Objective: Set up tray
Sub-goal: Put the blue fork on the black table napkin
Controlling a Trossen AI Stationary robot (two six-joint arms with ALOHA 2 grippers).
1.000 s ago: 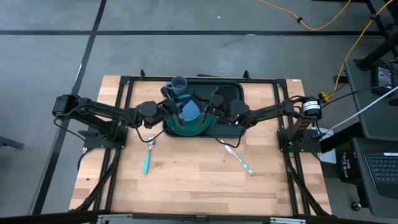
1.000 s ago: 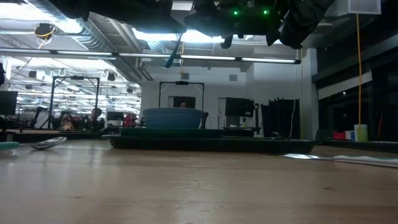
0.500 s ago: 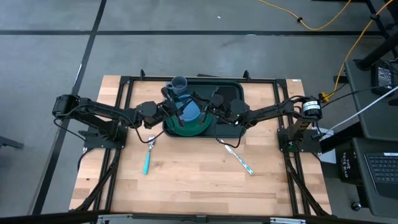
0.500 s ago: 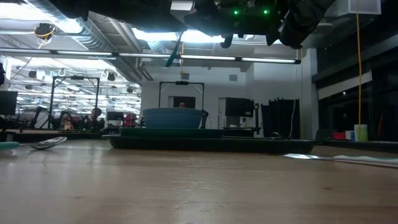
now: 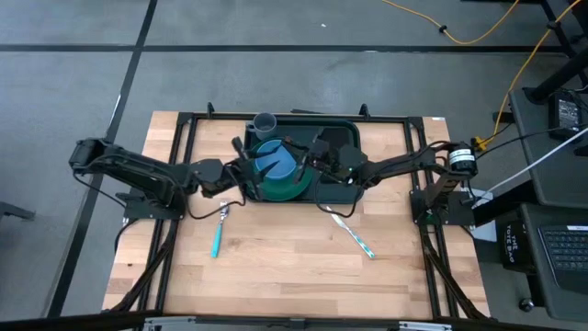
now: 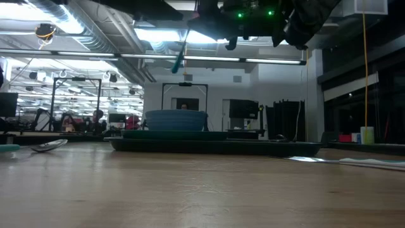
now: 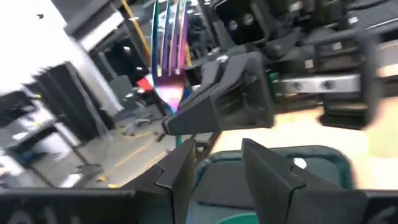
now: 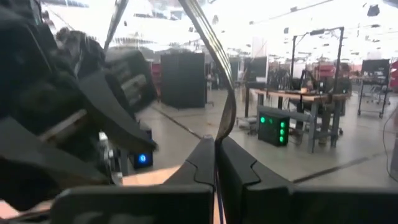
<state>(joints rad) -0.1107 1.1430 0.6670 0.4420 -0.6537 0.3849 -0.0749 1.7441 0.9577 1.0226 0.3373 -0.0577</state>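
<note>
From above, the tray (image 5: 338, 138) lies at the desk's (image 5: 285, 267) far edge, beneath both hands. The left hand (image 5: 241, 169) and right hand (image 5: 308, 157) flank the bowl (image 5: 275, 162). At the wrists, the left hand is spread; the right hand pinches a fork (image 8: 214, 68).

A light wooden table (image 5: 294, 267) with a dark metal frame carried everything. At its far middle lay the dark green tray (image 5: 342, 136), flat on the wood. Nearer and to the left lay a teal-handled utensil (image 5: 219, 230); nearer and to the right lay a second one (image 5: 354, 234), angled, both apart from the tray.
</note>
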